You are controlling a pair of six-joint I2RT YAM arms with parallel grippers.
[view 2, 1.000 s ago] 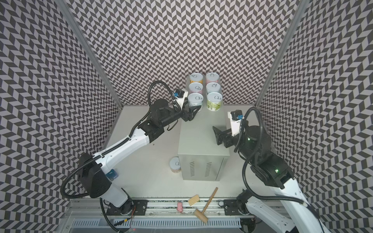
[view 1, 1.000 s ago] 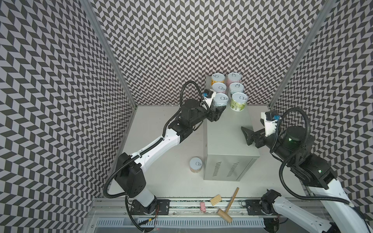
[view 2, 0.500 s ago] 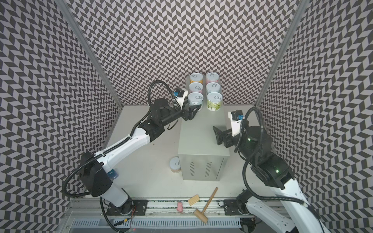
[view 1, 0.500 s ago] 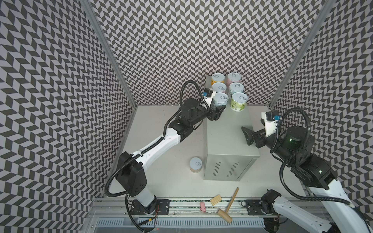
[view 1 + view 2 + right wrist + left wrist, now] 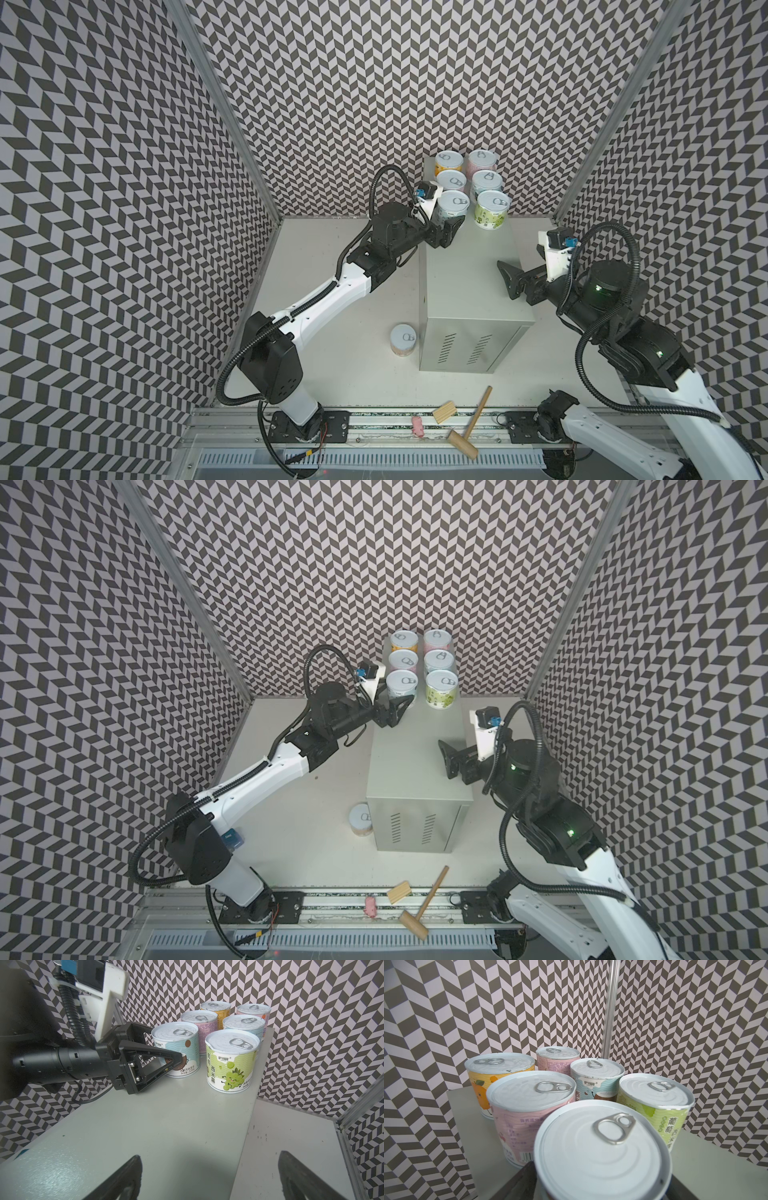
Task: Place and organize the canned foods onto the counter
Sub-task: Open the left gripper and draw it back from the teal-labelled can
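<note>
Straddling blue can (image 5: 178, 1047) on counter (image 5: 166, 1126) — left claw (image 5: 448, 216), grip unclear | right claw (image 5: 209, 1156) wide

Metal-lidded paper-labelled cans (image 5: 230, 1064), matt counter (image 5: 166, 1126)

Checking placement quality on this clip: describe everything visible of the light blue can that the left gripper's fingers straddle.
The light blue can is a short cylinder with a ridged silver lid, its pull tab flat, and a pale blue wavy paper label showing a brown coconut and text. It stands upright on the counter, just nearer the robot than the pink can, apart from the green can beside it. The left gripper straddles its lower body; whether the fingers touch it is unclear.
</note>
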